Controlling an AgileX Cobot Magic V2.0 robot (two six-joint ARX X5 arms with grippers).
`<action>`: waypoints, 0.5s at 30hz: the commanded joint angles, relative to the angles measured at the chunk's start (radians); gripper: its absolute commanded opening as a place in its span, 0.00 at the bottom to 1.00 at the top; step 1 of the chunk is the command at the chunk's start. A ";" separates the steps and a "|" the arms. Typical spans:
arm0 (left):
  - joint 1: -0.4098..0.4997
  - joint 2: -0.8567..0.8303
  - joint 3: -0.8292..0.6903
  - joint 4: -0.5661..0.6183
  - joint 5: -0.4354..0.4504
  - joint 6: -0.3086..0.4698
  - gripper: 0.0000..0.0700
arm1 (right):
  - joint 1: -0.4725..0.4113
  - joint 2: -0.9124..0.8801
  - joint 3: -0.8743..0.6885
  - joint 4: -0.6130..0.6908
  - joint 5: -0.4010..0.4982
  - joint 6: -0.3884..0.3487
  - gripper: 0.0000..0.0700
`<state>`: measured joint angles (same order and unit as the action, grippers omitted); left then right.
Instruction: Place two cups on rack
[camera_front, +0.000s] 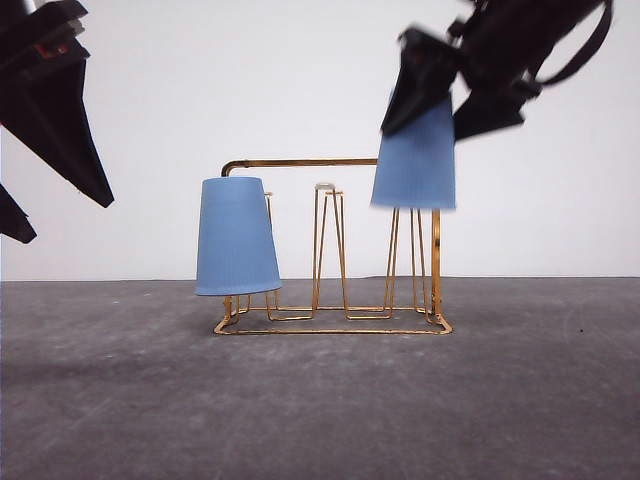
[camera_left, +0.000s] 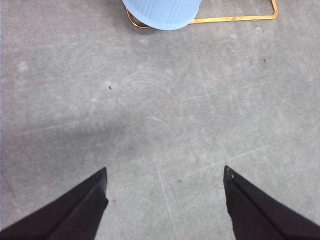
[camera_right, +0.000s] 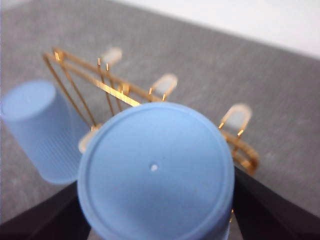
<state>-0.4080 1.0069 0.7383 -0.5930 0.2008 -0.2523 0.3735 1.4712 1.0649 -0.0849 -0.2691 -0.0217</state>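
Front view, cup (camera_front: 236, 238) on rack (camera_front: 335, 318), prongs (camera_front: 328, 250) free

Two light blue cups are on view: one cup (camera_front: 237, 237) upturned at the rack's nine o'clock end, a second cup (camera_front: 416, 155) raised at three o'clock. One gold wire rack (camera_front: 389, 317) stands between two black grippers.

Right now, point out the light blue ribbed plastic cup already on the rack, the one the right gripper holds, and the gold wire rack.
Light blue ribbed plastic cup on rack (camera_front: 237, 238), front view, side wall.
Held light blue cup (camera_right: 155, 167), right wrist view, flat base.
Gold wire rack (camera_front: 300, 162), front view, top bar.
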 joint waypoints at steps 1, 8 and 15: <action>-0.003 0.005 0.005 0.011 -0.002 0.000 0.61 | 0.009 0.040 0.011 0.010 -0.002 -0.010 0.55; -0.003 0.005 0.005 0.011 -0.002 0.000 0.61 | 0.010 0.143 0.011 0.015 -0.003 -0.014 0.62; -0.003 0.005 0.005 0.011 -0.002 0.000 0.61 | 0.010 0.146 0.011 -0.015 -0.003 0.003 0.92</action>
<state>-0.4080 1.0069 0.7383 -0.5929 0.2008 -0.2523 0.3786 1.6121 1.0649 -0.1025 -0.2687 -0.0255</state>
